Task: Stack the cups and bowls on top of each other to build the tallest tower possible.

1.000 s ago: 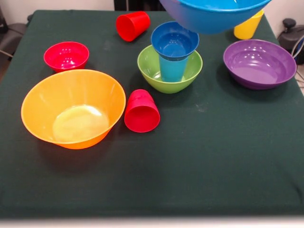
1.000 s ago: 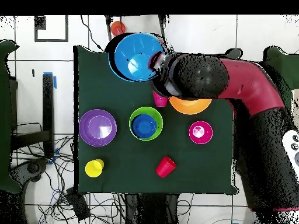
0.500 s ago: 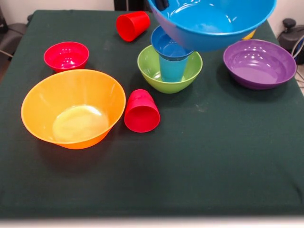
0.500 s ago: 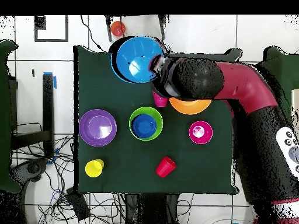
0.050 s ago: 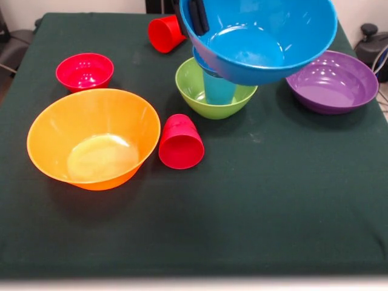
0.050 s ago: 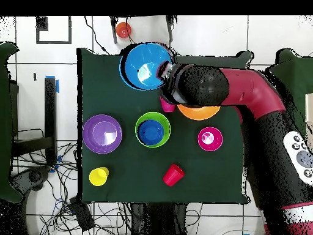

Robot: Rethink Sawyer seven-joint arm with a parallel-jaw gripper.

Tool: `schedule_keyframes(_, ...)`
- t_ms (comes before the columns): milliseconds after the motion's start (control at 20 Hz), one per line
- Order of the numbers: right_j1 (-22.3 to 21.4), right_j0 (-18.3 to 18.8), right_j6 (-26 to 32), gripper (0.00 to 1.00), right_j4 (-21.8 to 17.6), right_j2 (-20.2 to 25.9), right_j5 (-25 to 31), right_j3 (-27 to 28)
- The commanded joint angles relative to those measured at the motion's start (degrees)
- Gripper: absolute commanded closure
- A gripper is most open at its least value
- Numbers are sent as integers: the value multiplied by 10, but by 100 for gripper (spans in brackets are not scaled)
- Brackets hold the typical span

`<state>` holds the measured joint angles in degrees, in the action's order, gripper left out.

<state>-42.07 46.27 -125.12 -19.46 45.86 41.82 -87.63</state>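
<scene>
Carrying the blue bowl beside the started tower

Sitting toward one bench edge, the orange-yellow bowl [image 5: 91,138] is the biggest piece. The end effector [image 5: 195,15] is clamped on the rim of the medium blue bowl [image 5: 260,37], held tilted in the air beside the tower [image 5: 216,82]: green bowl, light blue cup, small dark blue bowl. These pieces look light, stiff and slippery; rim grips suit them.

Medium blue bowl [image 5: 260,37], green bowl [image 5: 195,85], purple bowl [image 5: 333,80], orange-yellow bowl [image 5: 91,138], small red bowl [image 5: 84,71], two red cups [image 5: 180,142], light blue cup [image 5: 218,90], yellow cup [image 6: 98,176], table [image 5: 242,206] dark green, maybe patternless.
</scene>
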Motion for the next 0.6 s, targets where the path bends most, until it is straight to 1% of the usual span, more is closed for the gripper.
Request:
schedule_keyframes(50,39,-8,64,100,-52,-31,-30,-32)
schedule_keyframes(250,33,0,68,100,-53,-25,-32,-48)
schedule_keyframes(350,25,-2,63,100,-56,-29,-30,-52)
schedule_keyframes(600,7,-9,57,100,-53,-36,-4,-49)
